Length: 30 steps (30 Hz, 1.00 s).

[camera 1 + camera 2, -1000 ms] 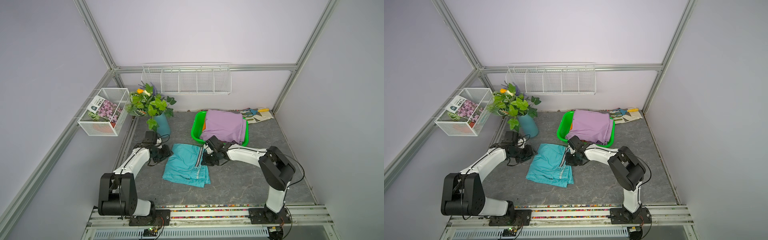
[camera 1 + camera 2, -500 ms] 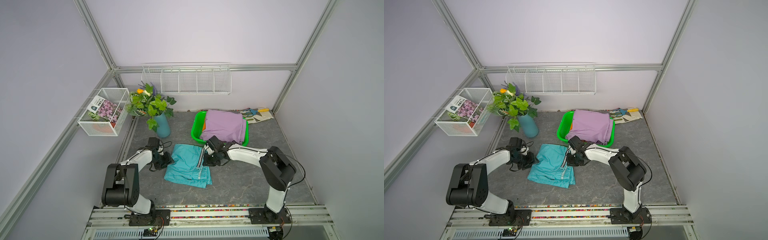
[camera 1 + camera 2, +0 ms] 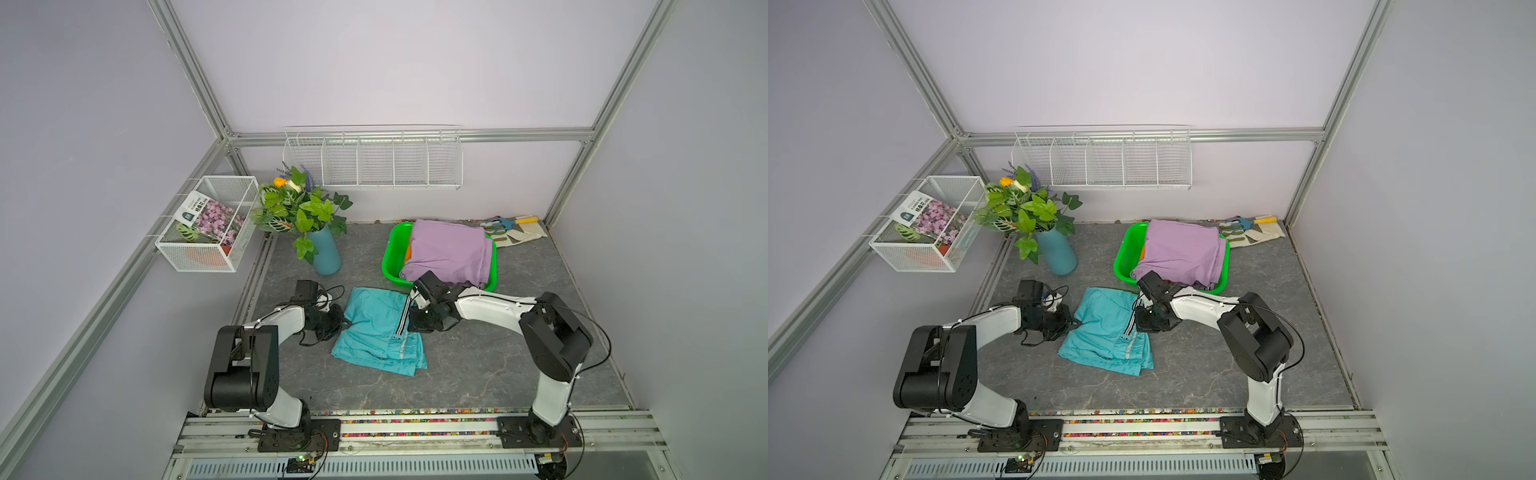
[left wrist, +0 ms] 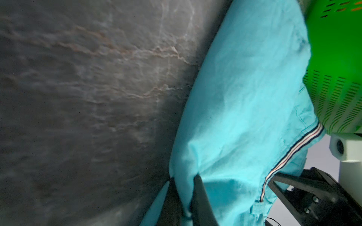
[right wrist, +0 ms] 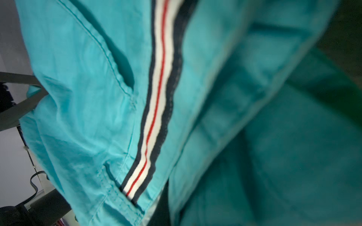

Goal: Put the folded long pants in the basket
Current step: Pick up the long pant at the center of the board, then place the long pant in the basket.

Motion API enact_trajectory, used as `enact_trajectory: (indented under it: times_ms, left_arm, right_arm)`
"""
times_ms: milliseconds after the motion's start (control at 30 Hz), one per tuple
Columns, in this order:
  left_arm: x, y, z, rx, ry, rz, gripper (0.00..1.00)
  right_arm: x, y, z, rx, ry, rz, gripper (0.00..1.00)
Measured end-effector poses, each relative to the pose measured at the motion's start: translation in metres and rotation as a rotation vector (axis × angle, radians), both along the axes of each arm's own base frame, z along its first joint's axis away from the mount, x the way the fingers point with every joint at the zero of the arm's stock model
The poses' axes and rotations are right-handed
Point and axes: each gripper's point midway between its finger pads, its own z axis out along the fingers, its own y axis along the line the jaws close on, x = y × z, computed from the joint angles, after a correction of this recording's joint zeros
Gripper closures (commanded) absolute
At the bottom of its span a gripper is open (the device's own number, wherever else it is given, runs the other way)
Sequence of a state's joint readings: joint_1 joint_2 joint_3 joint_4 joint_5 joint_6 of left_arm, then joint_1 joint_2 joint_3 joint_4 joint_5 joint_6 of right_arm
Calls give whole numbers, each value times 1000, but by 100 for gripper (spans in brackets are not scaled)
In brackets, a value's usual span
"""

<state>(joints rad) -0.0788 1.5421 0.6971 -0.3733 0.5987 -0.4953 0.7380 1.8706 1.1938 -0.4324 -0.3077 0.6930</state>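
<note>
The teal folded long pants [image 3: 374, 332] [image 3: 1104, 332] lie on the grey table in front of the green basket [image 3: 388, 259] [image 3: 1120, 259]. Lilac pants [image 3: 446, 249] [image 3: 1183, 249] fill the basket, and an orange garment [image 3: 408, 251] peeks out beneath them. My left gripper [image 3: 343, 323] [image 4: 184, 182] is shut on the teal pants' left edge; a pinched fold of cloth [image 4: 185, 195] runs between its fingers. My right gripper [image 3: 409, 321] [image 3: 1136, 322] is shut on the striped right edge [image 5: 156, 109] of the same pants.
A blue vase with leafy flowers [image 3: 326, 253] stands at the back left of the table. Pale gloves and garden tools [image 3: 515, 230] lie at the back right. White wire baskets hang on the left wall [image 3: 208, 224] and back wall [image 3: 374, 160].
My left gripper slid right to the teal pants' left edge and closed on the cloth. The right gripper has kept its hold on the striped edge.
</note>
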Motion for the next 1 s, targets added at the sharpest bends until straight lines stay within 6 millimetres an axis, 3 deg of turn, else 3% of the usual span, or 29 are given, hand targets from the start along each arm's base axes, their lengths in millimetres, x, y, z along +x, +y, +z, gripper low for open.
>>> enact_trajectory:
  times_ms: [100, 200, 367, 533, 700, 933, 1000]
  left_arm:
    - [-1, 1, 11, 5, -12, -2, 100]
    - [3, -1, 41, -1, -72, -13, 100]
    - [9, -9, 96, -20, -218, -32, 100]
    - [1, -22, 120, -46, -274, -40, 100]
    - [-7, -31, 149, -74, -335, -32, 100]
    - [14, -42, 218, -139, -450, -8, 100]
    - [21, -48, 228, -160, -461, -7, 100]
  right_arm:
    - [0, 1, 3, -12, -9, 10, 100]
    - [-1, 6, 13, -4, -30, 25, 100]
    - [4, 21, 58, 74, -105, 44, 100]
    - [2, 28, 104, 154, -150, 64, 100]
    - [-4, 26, 137, 188, -180, 86, 100]
    - [9, 26, 181, 272, -255, 83, 100]
    - [16, 21, 189, 291, -268, 70, 100]
